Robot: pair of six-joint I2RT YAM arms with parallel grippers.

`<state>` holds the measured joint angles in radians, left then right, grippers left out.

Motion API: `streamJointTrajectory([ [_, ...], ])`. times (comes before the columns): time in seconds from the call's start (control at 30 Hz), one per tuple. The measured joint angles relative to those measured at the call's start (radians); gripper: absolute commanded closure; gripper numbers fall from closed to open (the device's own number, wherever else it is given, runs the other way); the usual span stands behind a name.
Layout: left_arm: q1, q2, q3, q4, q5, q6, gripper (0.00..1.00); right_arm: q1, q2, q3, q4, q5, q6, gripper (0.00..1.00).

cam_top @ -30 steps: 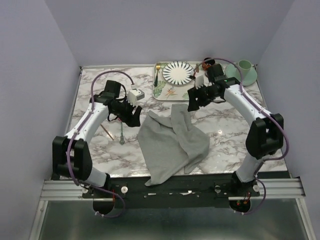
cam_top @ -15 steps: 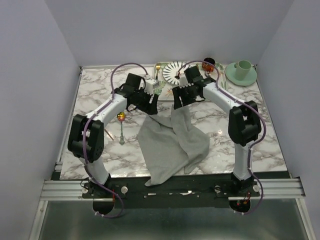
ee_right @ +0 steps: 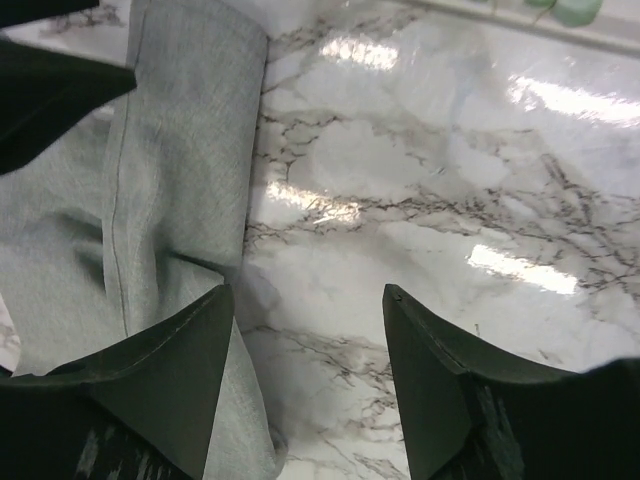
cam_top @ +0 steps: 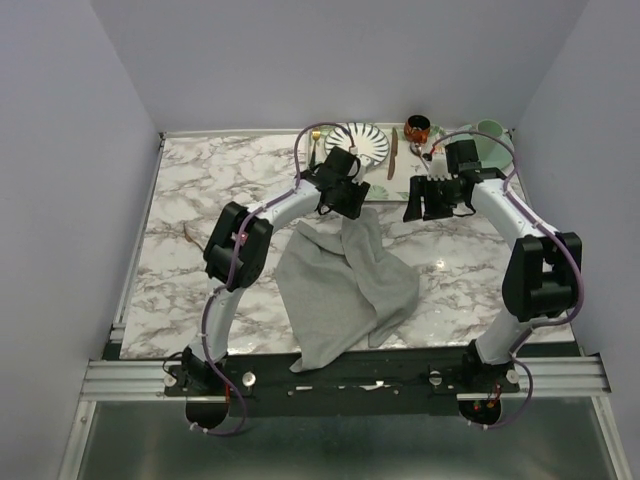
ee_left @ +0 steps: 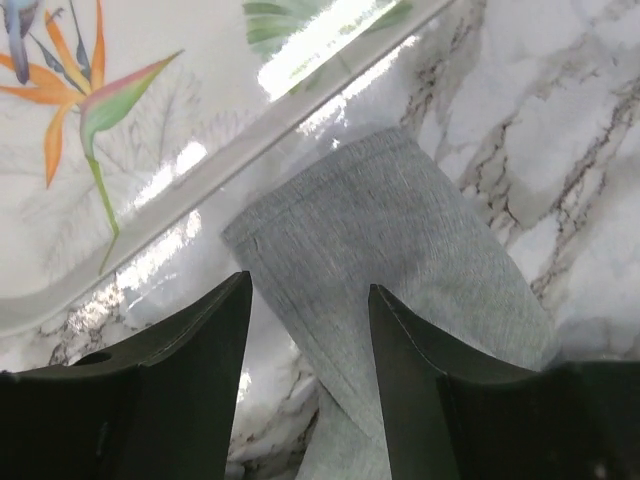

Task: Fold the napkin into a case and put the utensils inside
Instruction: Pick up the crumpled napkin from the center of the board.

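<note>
Grey cloth, the napkin [cam_top: 345, 285], lies rumpled and unfolded on the middle of the marble desk [cam_top: 200, 190]. Its near corner hangs over the near edge. From its far side a narrow folded strip runs toward the back of the desk. In the left wrist view the squared end of this strip [ee_left: 400, 230] lies just beside the near rim of the leaf-patterned tray [ee_left: 120, 120]; whether it touches the rim I cannot tell.

The left tool [cam_top: 350, 198] is stretched far across the desk and sits over that strip end. Seen from its wrist, the tool [ee_left: 308, 290] has its fingers apart, with the left edge of the strip between them. The cloth is not pinched, and I cannot tell whether the fingertips touch it.

The right tool [cam_top: 430, 200] hangs to the right of the strip. From its wrist, the tool [ee_right: 307, 295] is also spread apart, with bare marble between the fingers. The napkin [ee_right: 180, 170] lies just to the left, its edge passing under the left finger.

At the far edge stand a striped plate [cam_top: 362, 140], a brown-handled knife [cam_top: 392, 160] just right of it, a small dark-and-orange cup [cam_top: 417, 125], and a green cup [cam_top: 488, 132] on a saucer.
</note>
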<state>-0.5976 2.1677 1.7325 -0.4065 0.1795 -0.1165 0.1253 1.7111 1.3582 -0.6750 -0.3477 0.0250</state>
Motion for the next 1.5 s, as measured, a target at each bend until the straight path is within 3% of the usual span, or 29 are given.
streamJointTrajectory([
  [0.5, -0.033, 0.159, 0.158, -0.066, -0.209, -0.012, 0.5, -0.018, -0.045, -0.066, -0.013, -0.08, -0.035, 0.29],
  [0.7, -0.037, 0.201, 0.225, -0.101, -0.215, -0.011, 0.5, -0.032, -0.053, -0.084, -0.016, -0.094, -0.043, 0.27],
  [0.77, -0.039, 0.216, 0.25, -0.112, -0.215, -0.008, 0.57, -0.035, -0.053, -0.085, -0.02, -0.096, -0.045, 0.27],
  [0.8, -0.041, 0.218, 0.254, -0.114, -0.215, -0.003, 0.69, -0.037, -0.053, -0.084, -0.021, -0.098, -0.045, 0.27],
  [0.93, -0.062, 0.239, 0.297, -0.147, -0.21, 0.041, 1.0, -0.051, -0.058, -0.085, -0.024, -0.121, -0.045, 0.27],
  [1.27, -0.109, 0.248, 0.387, -0.307, -0.026, 0.223, 1.0, -0.172, -0.129, -0.122, -0.045, -0.21, -0.063, 0.27],
  [1.4, -0.16, 0.154, 0.416, -0.379, 0.051, 0.299, 1.0, -0.245, -0.171, -0.124, -0.052, -0.237, -0.087, 0.27],
  [1.5, -0.247, -0.008, 0.441, -0.397, 0.13, 0.362, 1.0, -0.282, -0.196, -0.124, -0.054, -0.256, -0.111, 0.27],
])
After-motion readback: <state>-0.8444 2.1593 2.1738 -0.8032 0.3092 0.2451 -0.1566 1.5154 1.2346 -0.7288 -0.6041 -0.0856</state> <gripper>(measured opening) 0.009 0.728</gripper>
